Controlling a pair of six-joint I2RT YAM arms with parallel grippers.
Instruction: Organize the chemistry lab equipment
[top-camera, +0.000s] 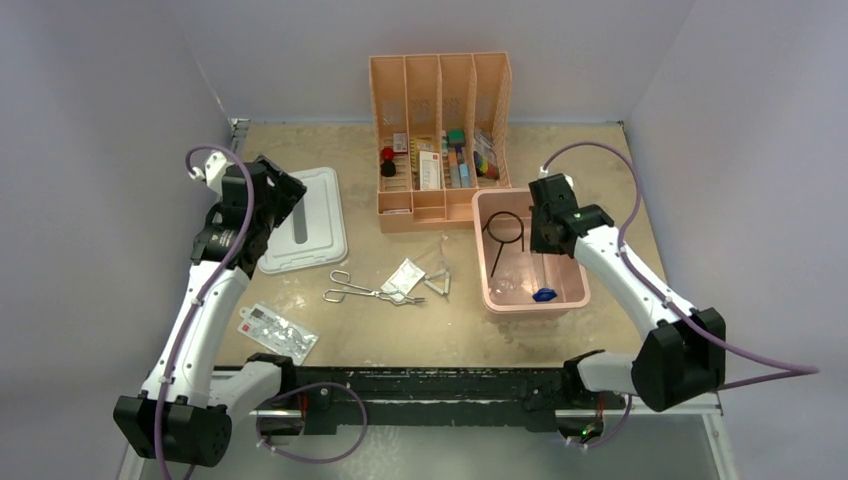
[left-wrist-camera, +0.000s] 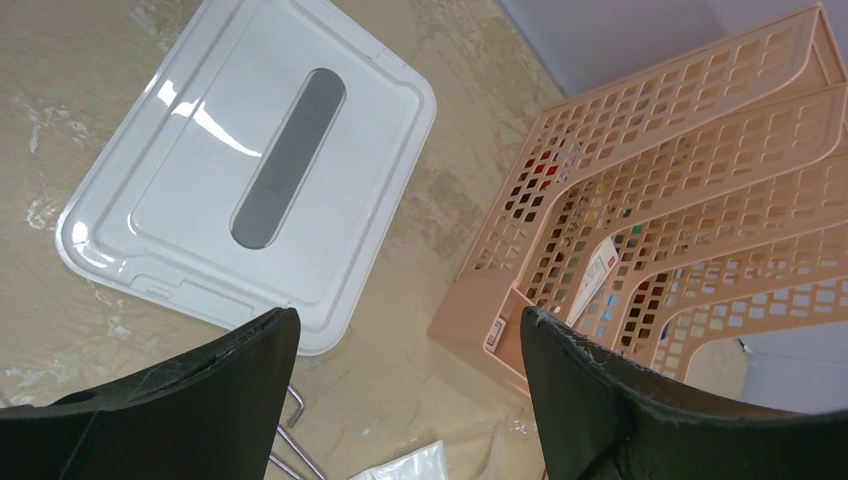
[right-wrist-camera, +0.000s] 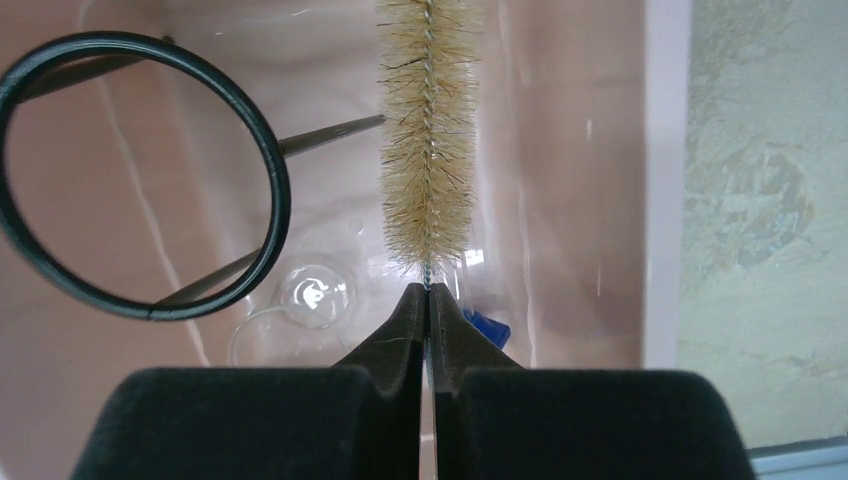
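The peach divided organizer (top-camera: 440, 140) stands at the back, with a white lid (top-camera: 310, 220) to its left. Over the lid hangs the left gripper (left-wrist-camera: 410, 335), fingers spread wide and empty. The pink bin (top-camera: 528, 250) holds the black wire ring (top-camera: 503, 228) and blue-capped tube (top-camera: 544, 294). Above it the right gripper (right-wrist-camera: 428, 300) pinches the bristle brush (right-wrist-camera: 428, 150) by its wire stem. Steel tongs (top-camera: 365, 292), a clear packet (top-camera: 405, 277) and the white triangle (top-camera: 438, 283) lie loose on the table (top-camera: 400, 345).
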